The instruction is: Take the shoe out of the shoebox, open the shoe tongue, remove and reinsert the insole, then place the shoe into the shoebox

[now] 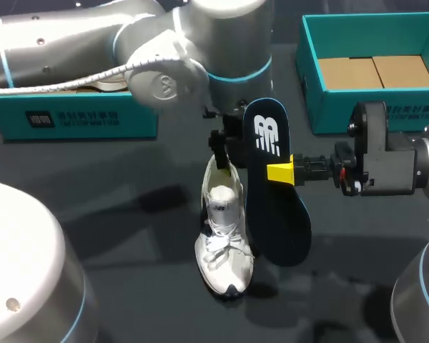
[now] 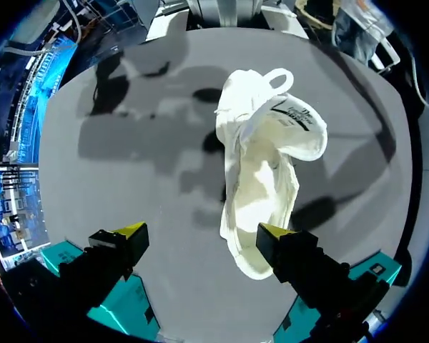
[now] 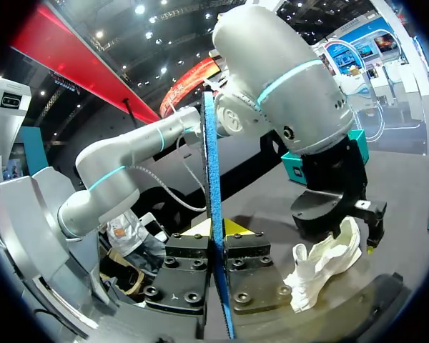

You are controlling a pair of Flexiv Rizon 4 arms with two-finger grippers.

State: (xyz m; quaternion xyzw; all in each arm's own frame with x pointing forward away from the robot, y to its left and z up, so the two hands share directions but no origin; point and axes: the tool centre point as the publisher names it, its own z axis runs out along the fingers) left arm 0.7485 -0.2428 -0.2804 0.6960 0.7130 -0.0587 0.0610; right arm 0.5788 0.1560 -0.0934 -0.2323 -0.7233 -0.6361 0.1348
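Note:
A white shoe lies on the dark table, toe toward the front, its tongue pulled up. My left gripper hangs just above its heel. In the left wrist view the left gripper is open wide; the shoe lies beneath it with its heel end beside one finger, not gripped. A dark blue insole hangs upright to the right of the shoe, with my right gripper shut on its middle. In the right wrist view the insole shows edge-on between the fingers, and the shoe lies beyond it.
The open teal shoebox with a cardboard bottom stands at the back right. Another teal box part sits at the back left, under my left arm. Bare dark table lies at the front left of the shoe.

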